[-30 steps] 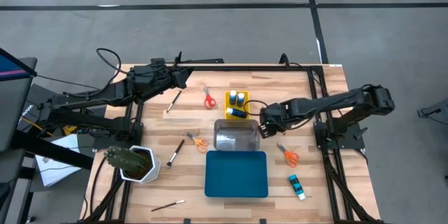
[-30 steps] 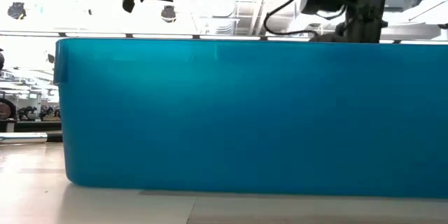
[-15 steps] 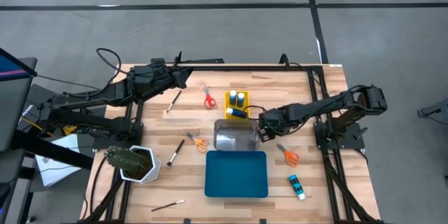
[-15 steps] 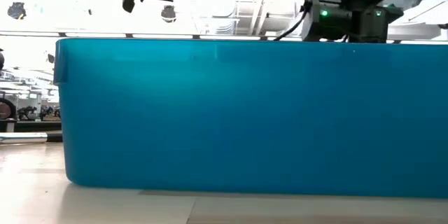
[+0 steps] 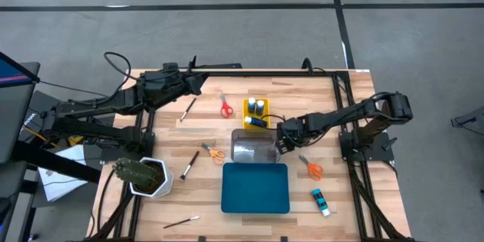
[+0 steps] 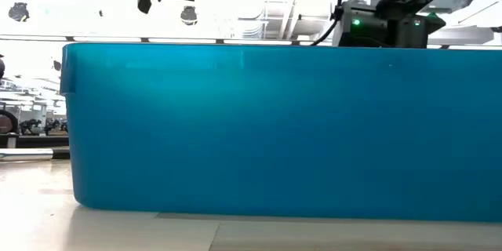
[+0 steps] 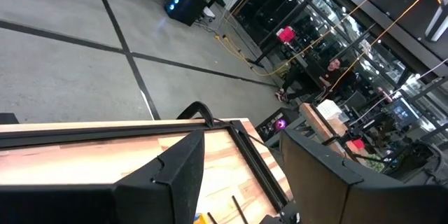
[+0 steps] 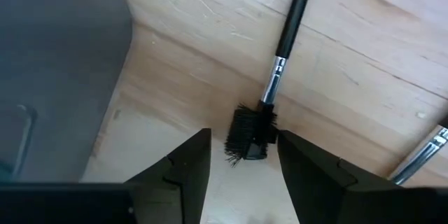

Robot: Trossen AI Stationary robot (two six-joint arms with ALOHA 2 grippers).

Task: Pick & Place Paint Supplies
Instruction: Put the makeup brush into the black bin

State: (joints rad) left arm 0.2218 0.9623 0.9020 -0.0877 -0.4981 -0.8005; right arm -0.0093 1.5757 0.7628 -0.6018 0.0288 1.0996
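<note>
1. Close in, the right gripper (image 8: 238, 157) hangs low over the table just beside the clear tray (image 5: 255, 150), jaws apart and empty, bracketing the bristle head of a dark-handled brush (image 8: 269, 101) lying flat on the wood.
2. Judged from that, the step is a pickup: the fingers (image 8: 183, 171) would do better closing on the metal collar or handle than on the soft bristles, which could splay and slip.
3. Descent should stop short of scraping the table.
4. Beyond the clear tray sits the yellow tray (image 5: 255, 113) holding blue bottles.
5. Farthest off, the left gripper (image 5: 198, 82) waits open, well away from the clear tray, near the table's back edge.
</note>
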